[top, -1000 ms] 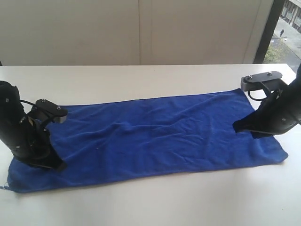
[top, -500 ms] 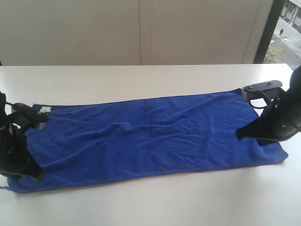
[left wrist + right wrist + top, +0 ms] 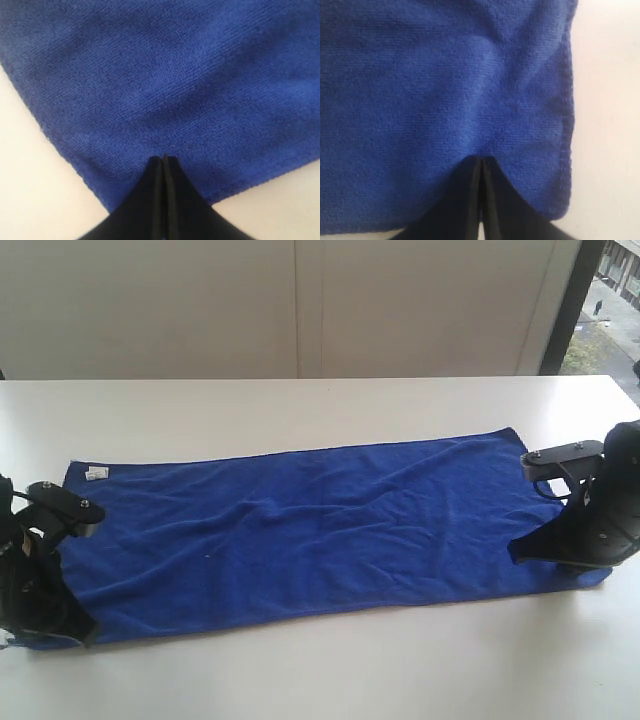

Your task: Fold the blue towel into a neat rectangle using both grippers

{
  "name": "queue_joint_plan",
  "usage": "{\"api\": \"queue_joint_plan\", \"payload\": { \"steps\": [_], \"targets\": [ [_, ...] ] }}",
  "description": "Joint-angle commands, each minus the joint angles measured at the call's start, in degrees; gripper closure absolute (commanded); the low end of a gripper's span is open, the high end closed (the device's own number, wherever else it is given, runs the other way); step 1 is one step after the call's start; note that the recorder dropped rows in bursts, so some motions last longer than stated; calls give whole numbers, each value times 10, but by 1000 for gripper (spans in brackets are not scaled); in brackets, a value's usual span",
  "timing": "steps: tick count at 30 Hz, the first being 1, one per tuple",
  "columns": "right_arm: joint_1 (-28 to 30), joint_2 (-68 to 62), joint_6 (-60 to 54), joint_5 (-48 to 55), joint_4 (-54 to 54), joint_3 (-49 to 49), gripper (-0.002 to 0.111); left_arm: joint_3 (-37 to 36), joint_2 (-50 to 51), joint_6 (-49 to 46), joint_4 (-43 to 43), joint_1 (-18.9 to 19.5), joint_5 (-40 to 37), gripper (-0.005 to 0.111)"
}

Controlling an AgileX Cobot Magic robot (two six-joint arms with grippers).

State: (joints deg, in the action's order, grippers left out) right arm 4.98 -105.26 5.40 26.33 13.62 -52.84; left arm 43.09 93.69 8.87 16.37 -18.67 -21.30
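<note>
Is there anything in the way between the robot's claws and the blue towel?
No, nothing visible is in the way. The left gripper and the right gripper, both with jaws shut, have their tips above the blue towel, one at a corner at each end. Nothing lies on the towel, which is spread on the table.

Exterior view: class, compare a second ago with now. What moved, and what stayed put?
Both grippers slid outward, jaws shut: the left gripper to the blue towel's near left corner, the right gripper toward its right end. That uncovered the white tag. Nothing was grasped or released; the towel stayed spread flat.
</note>
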Motion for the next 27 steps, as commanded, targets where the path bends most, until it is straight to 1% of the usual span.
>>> {"api": "queue_joint_plan", "payload": {
  "steps": [1, 8, 13, 19, 24, 27],
  "targets": [
    [1, -10, 3, 18, 2, 3, 108, -5, 18, 6, 8, -3, -5, 107],
    [1, -10, 3, 53, -6, 4, 108, -5, 23, 10, 29, -3, -54, 107],
    [1, 6, 4, 40, -14, 36, 108, -5, 23, 31, 57, -3, -87, 107],
    [-4, 47, 4, 39, -29, 70, 108, -5, 23, 29, 62, -3, -94, 107],
    [-27, 80, 10, 59, -29, 91, 108, -5, 23, 28, 65, -3, -89, 107],
    [-37, 92, 19, 58, -29, 110, 108, -5, 23, 17, 65, -3, -101, 107]
  ]
}}
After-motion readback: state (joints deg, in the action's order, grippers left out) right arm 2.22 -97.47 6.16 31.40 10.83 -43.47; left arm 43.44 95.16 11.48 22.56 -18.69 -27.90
